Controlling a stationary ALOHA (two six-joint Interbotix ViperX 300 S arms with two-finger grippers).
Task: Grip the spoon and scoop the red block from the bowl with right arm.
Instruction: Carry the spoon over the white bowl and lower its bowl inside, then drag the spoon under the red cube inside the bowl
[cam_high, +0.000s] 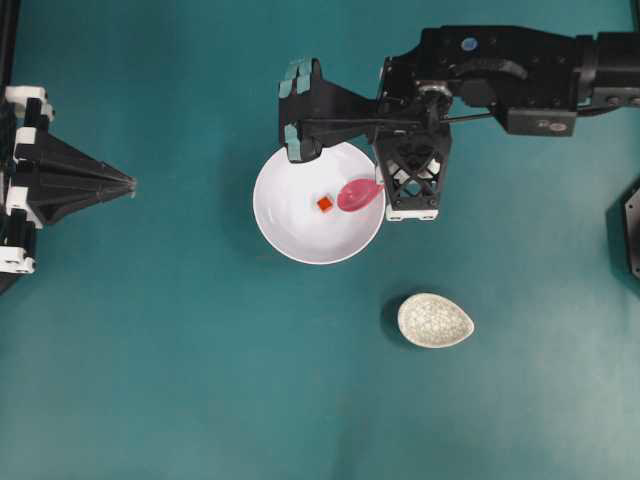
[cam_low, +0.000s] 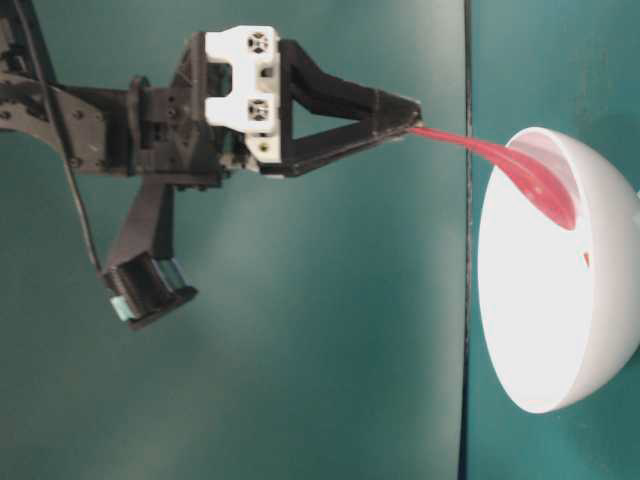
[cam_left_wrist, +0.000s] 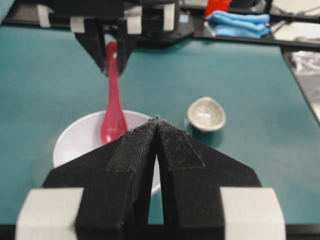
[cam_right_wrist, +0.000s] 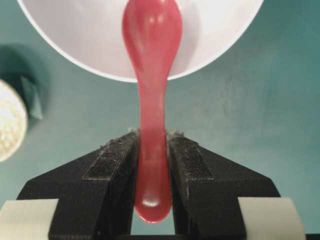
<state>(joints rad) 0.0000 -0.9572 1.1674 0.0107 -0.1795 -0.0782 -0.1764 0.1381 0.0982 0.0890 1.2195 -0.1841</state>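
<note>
The white bowl (cam_high: 272, 228) sits mid-table with the tiny red block (cam_high: 325, 204) on its floor near the middle. My right gripper (cam_high: 385, 186) hangs over the bowl's right rim, shut on the handle of the pink-red spoon (cam_high: 357, 194). The spoon's scoop reaches down inside the bowl, just right of the block and apart from it. In the right wrist view both pads press the spoon (cam_right_wrist: 152, 75) handle at the right gripper (cam_right_wrist: 152, 137). The table-level view shows the spoon (cam_low: 500, 160) sloping into the bowl (cam_low: 540, 330) above the red block (cam_low: 586, 259). My left gripper (cam_high: 131, 184) rests at the far left, shut and empty.
A small egg-shaped speckled cream dish (cam_high: 435, 320) lies on the green table, front right of the bowl. The right arm's wrist camera (cam_high: 300, 110) overhangs the bowl's back rim. A blue cloth (cam_left_wrist: 237, 22) lies beyond the table's far edge.
</note>
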